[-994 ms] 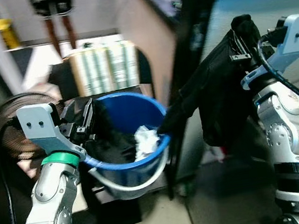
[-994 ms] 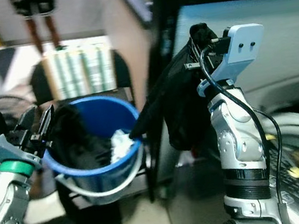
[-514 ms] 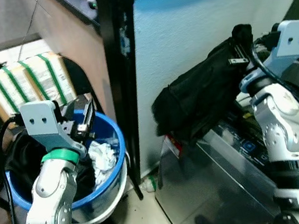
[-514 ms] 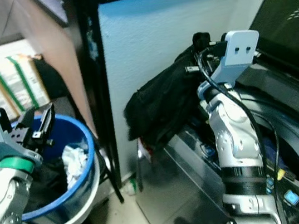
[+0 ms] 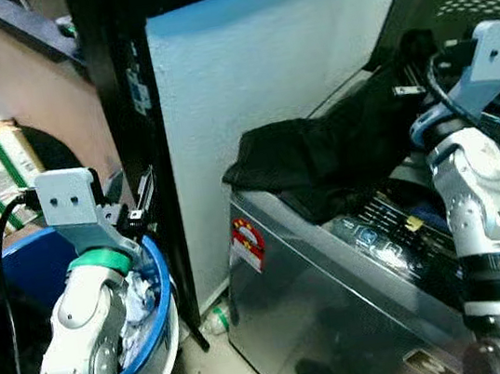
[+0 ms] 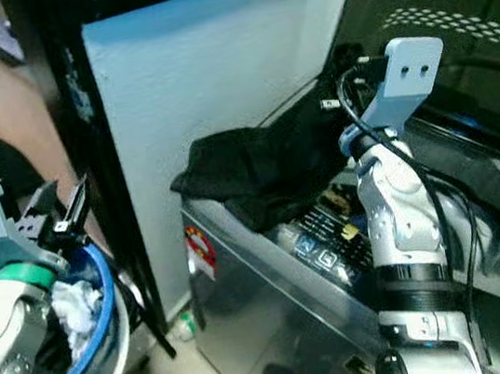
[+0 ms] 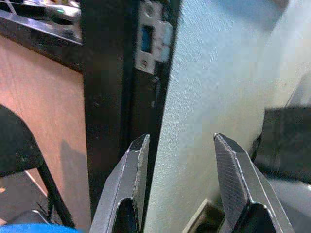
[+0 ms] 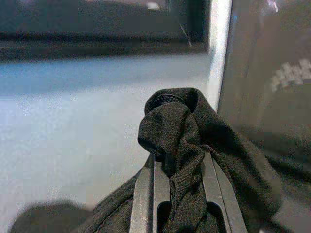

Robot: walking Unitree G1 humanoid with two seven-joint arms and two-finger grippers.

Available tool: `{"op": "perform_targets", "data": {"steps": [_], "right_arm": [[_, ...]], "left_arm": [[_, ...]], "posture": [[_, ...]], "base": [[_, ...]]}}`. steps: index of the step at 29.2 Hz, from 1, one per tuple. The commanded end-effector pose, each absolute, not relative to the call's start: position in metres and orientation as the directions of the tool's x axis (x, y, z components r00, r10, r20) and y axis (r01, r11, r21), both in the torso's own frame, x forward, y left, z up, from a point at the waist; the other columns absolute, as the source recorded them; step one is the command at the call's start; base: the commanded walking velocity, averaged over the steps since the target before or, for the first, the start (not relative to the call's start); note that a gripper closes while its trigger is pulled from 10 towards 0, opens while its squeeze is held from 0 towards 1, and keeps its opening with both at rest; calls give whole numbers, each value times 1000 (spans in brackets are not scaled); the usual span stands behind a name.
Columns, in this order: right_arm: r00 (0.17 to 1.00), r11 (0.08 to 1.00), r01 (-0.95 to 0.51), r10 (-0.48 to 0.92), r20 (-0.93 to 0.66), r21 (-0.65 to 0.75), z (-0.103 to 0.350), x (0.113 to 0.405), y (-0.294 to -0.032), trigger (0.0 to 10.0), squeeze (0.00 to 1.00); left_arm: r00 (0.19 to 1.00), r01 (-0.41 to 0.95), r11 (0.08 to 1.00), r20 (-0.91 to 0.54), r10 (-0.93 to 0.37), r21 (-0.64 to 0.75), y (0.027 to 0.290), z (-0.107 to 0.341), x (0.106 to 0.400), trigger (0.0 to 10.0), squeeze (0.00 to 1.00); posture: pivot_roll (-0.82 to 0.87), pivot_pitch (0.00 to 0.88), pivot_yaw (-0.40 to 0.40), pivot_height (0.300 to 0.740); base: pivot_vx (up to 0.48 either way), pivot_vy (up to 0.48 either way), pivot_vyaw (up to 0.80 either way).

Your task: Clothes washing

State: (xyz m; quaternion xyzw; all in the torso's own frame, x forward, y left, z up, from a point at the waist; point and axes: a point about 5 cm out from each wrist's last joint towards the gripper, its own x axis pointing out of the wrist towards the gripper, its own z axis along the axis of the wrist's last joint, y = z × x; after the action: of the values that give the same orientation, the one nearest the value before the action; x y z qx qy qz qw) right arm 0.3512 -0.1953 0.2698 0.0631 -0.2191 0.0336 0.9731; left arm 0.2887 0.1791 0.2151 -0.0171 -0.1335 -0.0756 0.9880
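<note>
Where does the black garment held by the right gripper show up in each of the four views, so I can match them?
Left eye view: black garment draped over the silver washing machine's top corner, centre-right.
Right eye view: same drape, centre.
Left wrist view: a dark edge at the right border, possibly the garment; cannot tell.
Right wrist view: bunched between the right gripper's fingers.
Shared landmark: the pale blue wall.

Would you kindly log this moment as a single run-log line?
task: clothes washing | right gripper: shut on black garment, draped over washer | left gripper: open, above blue bucket
</note>
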Motion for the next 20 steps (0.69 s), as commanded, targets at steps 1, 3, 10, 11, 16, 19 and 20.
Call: {"op": "perform_targets", "data": {"steps": [1,3,10,11,16,19,20], "right_arm": [[908,991,-73,21,418,109,266,349,-200,10000,0],[909,991,-73,21,417,110,265,349,-200,10000,0],[911,991,-64,11,412,117,263,349,-199,10000,0],[912,991,-63,8,410,121,263,349,-199,10000,0],[914,990,-70,15,405,121,260,346,-194,10000,0],[915,990,-73,19,403,119,259,345,-193,10000,0],[916,990,-73,19,401,118,258,344,-193,10000,0]], "left_arm": [[961,165,986,225,-161,1,174,207,291,10000,0],[961,163,987,225,-158,-1,174,207,291,10000,0],[965,154,988,214,-152,8,177,206,291,10000,0],[970,136,991,202,-136,13,179,204,292,10000,0],[978,102,995,185,-101,4,184,201,294,10000,0],[978,100,995,182,-100,8,184,200,294,10000,0],[978,101,995,181,-101,8,184,200,294,10000,0]], "posture": [[117,0,-19,740],[117,0,-19,740],[123,0,-6,740],[123,0,-6,740],[122,0,-3,740],[122,0,-3,740],[122,0,-3,740]], "base": [[0,0,-800],[0,0,-800],[0,0,-800],[0,0,-800],[0,0,-800],[0,0,-800],[0,0,-800]]}}
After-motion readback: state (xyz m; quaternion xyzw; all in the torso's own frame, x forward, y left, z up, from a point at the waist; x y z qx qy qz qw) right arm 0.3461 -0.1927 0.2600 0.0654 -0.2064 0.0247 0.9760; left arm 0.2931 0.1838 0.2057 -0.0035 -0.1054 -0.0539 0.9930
